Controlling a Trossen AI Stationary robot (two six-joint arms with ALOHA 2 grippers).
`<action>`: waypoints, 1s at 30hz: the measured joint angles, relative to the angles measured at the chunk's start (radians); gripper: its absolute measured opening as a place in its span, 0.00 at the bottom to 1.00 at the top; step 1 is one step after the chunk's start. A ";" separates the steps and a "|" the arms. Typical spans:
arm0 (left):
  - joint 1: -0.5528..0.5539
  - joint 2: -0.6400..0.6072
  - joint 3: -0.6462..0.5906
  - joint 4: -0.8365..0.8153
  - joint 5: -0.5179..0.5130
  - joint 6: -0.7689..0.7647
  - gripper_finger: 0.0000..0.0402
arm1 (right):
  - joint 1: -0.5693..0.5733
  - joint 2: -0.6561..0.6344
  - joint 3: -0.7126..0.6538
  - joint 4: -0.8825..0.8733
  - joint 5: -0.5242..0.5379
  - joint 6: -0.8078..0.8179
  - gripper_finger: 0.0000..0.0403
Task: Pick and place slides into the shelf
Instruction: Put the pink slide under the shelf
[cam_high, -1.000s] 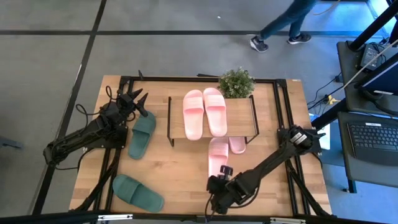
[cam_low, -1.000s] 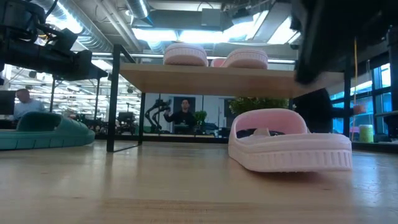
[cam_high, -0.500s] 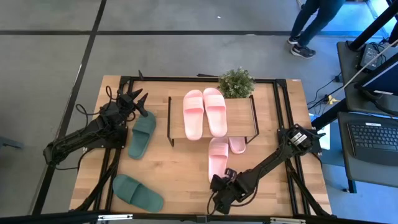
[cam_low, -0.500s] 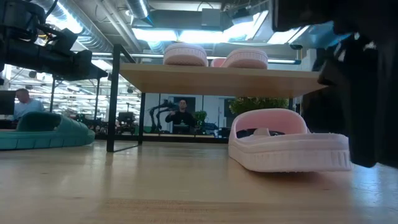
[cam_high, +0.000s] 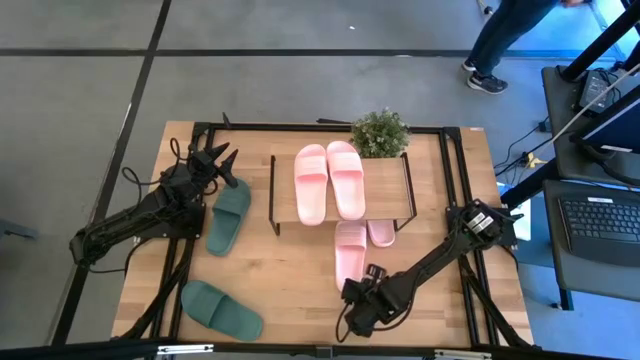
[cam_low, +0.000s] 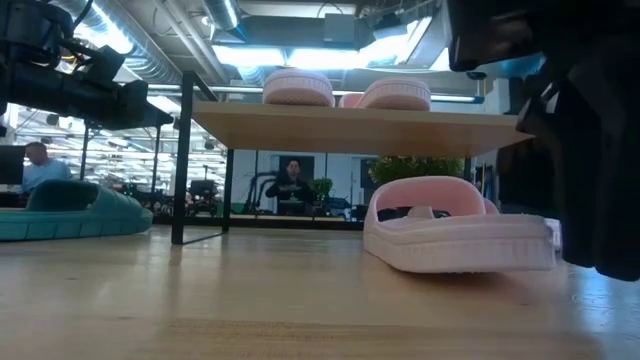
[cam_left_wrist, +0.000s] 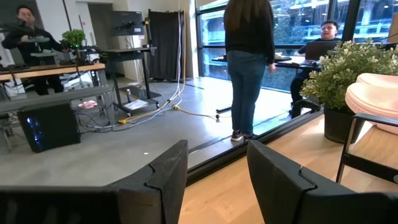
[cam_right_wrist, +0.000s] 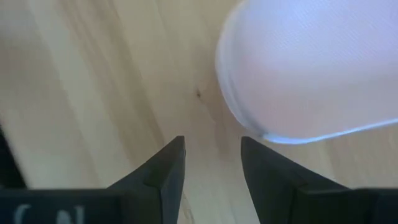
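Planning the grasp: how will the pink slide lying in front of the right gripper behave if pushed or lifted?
The pink slide looks thick and foamy, so probably light and slightly squashy. Its flat sole lies on the table, so it should slide, not roll. The right gripper sits open at its heel end.

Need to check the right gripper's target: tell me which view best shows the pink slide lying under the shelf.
The low view: the pink slide shows whole from the side, strap and sole. The high view shows it partly under the shelf; the right wrist view only its rounded end; the left wrist view misses it.
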 joint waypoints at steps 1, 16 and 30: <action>0.000 0.000 0.000 0.000 0.000 0.000 0.40 | -0.003 0.000 0.000 -0.014 0.001 0.001 0.39; 0.000 0.000 0.000 0.000 0.000 0.001 0.40 | -0.039 0.000 0.000 -0.077 -0.109 -0.003 0.39; 0.000 0.000 0.000 0.000 0.000 0.001 0.40 | -0.037 0.000 0.000 0.042 -0.039 -0.107 0.39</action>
